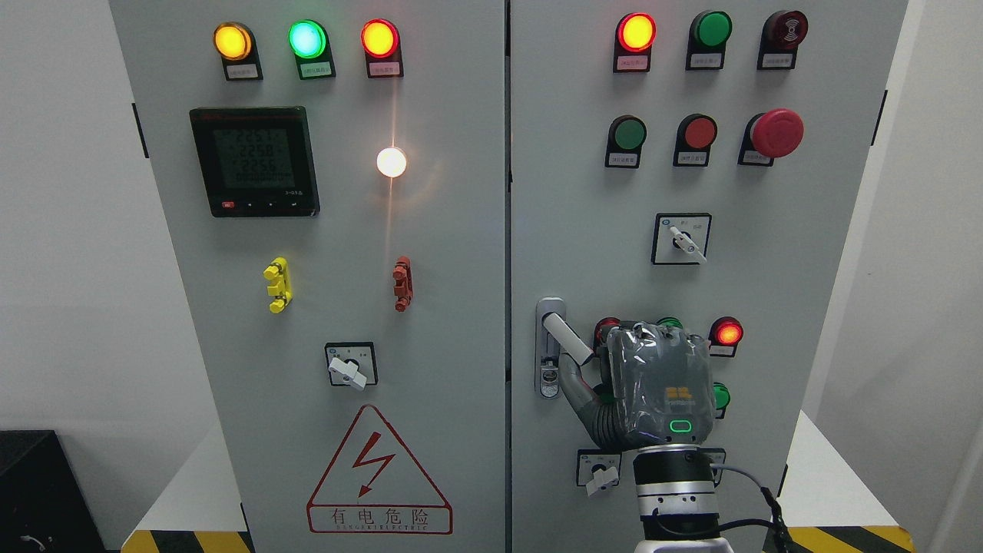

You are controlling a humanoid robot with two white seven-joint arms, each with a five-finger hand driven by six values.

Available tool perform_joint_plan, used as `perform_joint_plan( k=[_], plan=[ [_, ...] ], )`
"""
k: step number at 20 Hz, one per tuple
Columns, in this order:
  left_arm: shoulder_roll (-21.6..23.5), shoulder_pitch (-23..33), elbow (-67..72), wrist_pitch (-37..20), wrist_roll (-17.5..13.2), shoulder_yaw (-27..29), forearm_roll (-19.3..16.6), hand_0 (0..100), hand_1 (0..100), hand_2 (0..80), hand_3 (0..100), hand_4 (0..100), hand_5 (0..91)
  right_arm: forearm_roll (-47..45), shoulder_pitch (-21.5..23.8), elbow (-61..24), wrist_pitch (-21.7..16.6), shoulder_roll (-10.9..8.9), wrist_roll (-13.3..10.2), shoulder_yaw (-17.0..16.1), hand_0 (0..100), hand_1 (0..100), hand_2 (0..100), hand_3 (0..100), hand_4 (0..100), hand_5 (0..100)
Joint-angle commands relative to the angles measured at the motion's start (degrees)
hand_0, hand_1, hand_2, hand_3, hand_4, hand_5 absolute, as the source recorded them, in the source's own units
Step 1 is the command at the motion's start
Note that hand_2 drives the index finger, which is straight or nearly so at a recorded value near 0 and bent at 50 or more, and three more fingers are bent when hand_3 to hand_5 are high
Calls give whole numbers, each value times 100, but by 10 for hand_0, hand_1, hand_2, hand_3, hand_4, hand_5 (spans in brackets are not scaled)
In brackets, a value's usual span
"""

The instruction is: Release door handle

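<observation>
The door handle (550, 347) is a silver plate on the left edge of the cabinet's right door (768, 292). Its pale lever (568, 338) is swung out, slanting down to the right. My right hand (595, 372) comes up from the bottom edge, its grey back facing me, just right of the lever's tip. The thumb (574, 386) stretches out under the lever, close to it, and the lever shows along its whole length with nothing wrapped round it. The other fingers are mostly hidden behind the hand. My left arm is out of view.
The left door (322, 307) carries a meter (254, 161), lit lamps, and yellow and red clips. The right door has push buttons, a red emergency button (776, 132) and rotary switches (681, 239). A small switch (600, 470) sits just left of my wrist.
</observation>
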Motion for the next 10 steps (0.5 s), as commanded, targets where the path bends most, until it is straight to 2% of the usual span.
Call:
perform_joint_plan(
  k=[1, 10],
  plan=[
    [0, -149, 167, 2, 5, 0, -1, 120, 556, 0, 0, 0, 0, 3, -1, -4, 2, -1, -13, -3, 437, 528, 938, 1000, 1000, 1000],
    [0, -149, 167, 2, 5, 0, -1, 120, 556, 0, 0, 0, 0, 3, -1, 5, 2, -1, -57, -3, 439, 526, 938, 1000, 1000, 1000]
  ],
)
